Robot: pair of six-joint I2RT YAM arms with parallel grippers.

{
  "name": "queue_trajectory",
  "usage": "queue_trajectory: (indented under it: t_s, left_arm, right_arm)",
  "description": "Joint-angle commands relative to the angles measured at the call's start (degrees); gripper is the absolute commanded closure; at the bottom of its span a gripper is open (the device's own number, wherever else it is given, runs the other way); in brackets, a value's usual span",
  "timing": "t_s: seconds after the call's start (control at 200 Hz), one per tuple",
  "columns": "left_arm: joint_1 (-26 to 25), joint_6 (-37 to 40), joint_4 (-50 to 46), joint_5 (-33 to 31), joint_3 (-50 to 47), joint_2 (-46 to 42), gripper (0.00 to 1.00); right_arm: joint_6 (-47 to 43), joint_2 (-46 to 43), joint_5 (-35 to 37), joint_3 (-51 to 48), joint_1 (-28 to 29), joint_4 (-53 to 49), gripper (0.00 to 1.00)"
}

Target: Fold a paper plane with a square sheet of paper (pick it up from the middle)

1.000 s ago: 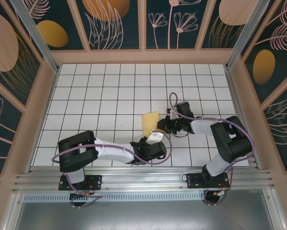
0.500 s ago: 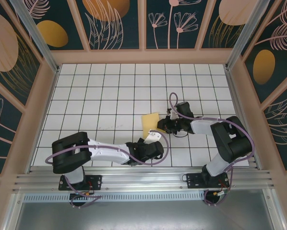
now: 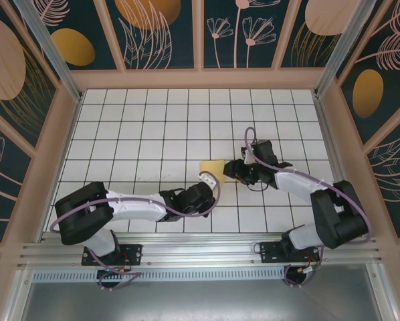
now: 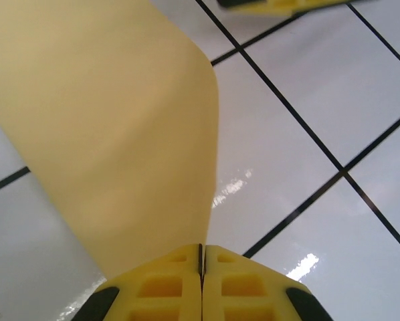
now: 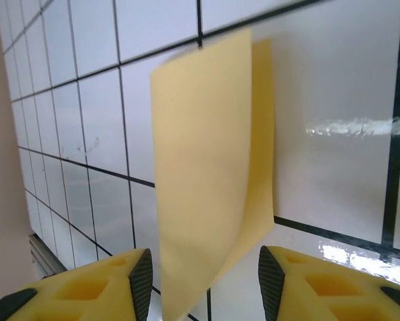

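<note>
The square sheet of paper is pale yellow and doubled over, held just above the white tiles at mid-table. My left gripper is shut on its near edge. In the left wrist view the yellow fingers meet tightly and the sheet rises out from between them. My right gripper sits just right of the paper and stands open. In the right wrist view the two-layered sheet hangs between the spread fingers, touching neither pad.
The white grid-tiled table lies inside pale wooden walls with dark patterned panels. The right gripper's yellow fingers show at the top of the left wrist view, close beyond the paper.
My left gripper has closed on the paper's near edge. My right gripper has opened and let go of the sheet, drawing back slightly to the right. The paper now rises folded from my left gripper.
</note>
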Motion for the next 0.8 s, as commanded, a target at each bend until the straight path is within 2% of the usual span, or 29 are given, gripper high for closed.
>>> queue_trajectory:
  t_s: [0.0,0.06,0.14,0.21,0.4,0.796]
  left_arm:
    - [1.11,1.75,2.60,6.67,-1.26,-1.29,0.91]
    - [1.80,1.79,3.24,8.82,-1.59,-1.28,0.90]
    - [2.49,1.79,3.81,10.48,-1.75,-1.11,0.90]
    - [3.25,1.79,4.20,12.54,-1.94,-1.02,0.90]
    - [5.00,1.28,5.50,15.84,-3.52,-1.62,0.89]
    - [7.37,0.05,5.75,17.94,-4.33,-0.63,0.86]
  right_arm:
    - [-2.18,-2.40,1.27,1.94,-0.27,-2.28,0.51]
    - [-2.64,-1.89,-1.42,2.47,0.01,-0.88,0.53]
    - [-2.91,0.10,-4.48,3.54,0.88,0.61,0.63]
    - [-3.55,2.31,-4.45,5.06,2.49,0.82,0.71]
    - [-5.56,9.94,-5.79,8.70,4.81,1.42,0.83]
    - [-11.53,21.73,2.43,13.67,6.23,-4.61,0.89]
